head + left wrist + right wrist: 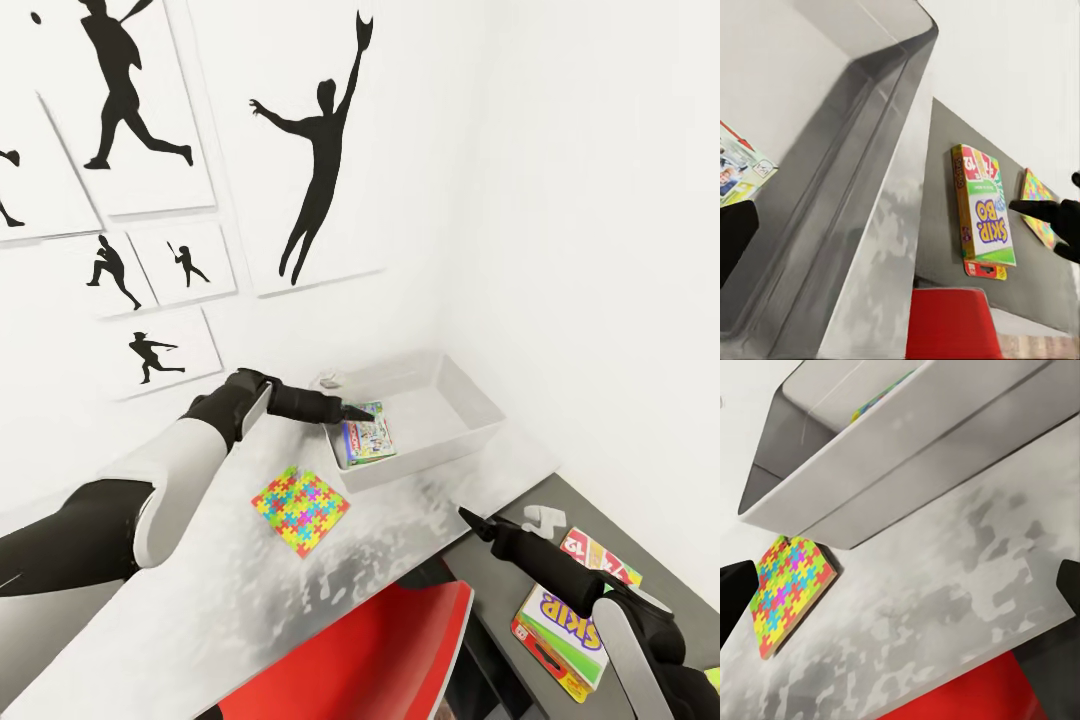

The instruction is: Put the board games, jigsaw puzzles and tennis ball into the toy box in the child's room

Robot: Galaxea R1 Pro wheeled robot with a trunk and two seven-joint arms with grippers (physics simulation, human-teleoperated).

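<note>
Grey toy box (470, 425) held one game box (366, 432); left end effector (362, 411) hovered empty above it, spread unclear — next, grasp the jigsaw puzzle (300, 506) — right end effector (900, 596) wide.

Light grey toy box (470, 425). Puzzle box (300, 507) lid: red, yellow, green, blue interlocking pieces. Desk (400, 530) top pale mottled grey, joined part dark grey. Card game box (560, 625) yellow, purple and green with red edge, "SKIP" lettering. Chair (400, 650) red. White walls, black silhouette posters (320, 150). Both claws black.
</note>
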